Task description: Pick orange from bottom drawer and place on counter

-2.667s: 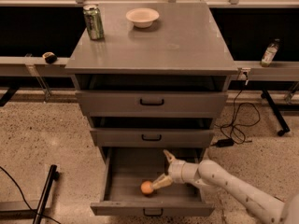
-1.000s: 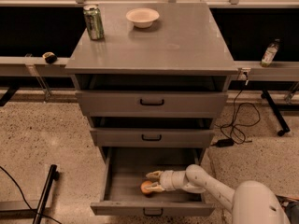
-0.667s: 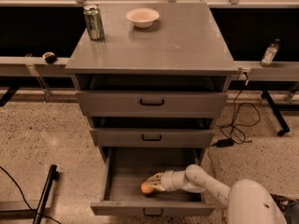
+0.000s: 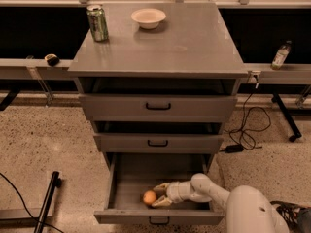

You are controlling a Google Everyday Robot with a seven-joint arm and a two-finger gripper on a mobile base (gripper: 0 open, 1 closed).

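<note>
The bottom drawer [image 4: 127,217] is pulled open. The orange [image 4: 149,197] lies on its floor near the front, left of middle. My gripper [image 4: 158,196] reaches into the drawer from the right at floor level. Its two pale fingers [image 4: 162,187] are spread, one behind and one in front of the orange's right side, and the fruit sits just at their tips. The orange rests on the drawer floor. The counter [image 4: 194,42] is the grey top of the cabinet above.
A green can [image 4: 97,23] and a pale bowl [image 4: 148,18] stand at the back of the counter. The two upper drawers are closed. A dark round object [image 4: 51,59] and a bottle [image 4: 280,55] sit on side ledges. Cables [image 4: 248,130] lie on the floor at right.
The gripper has come down into the drawer and moved left, from beside the orange to having its fingertips on either side of it. The orange has shifted slightly left and toward the drawer's front.
</note>
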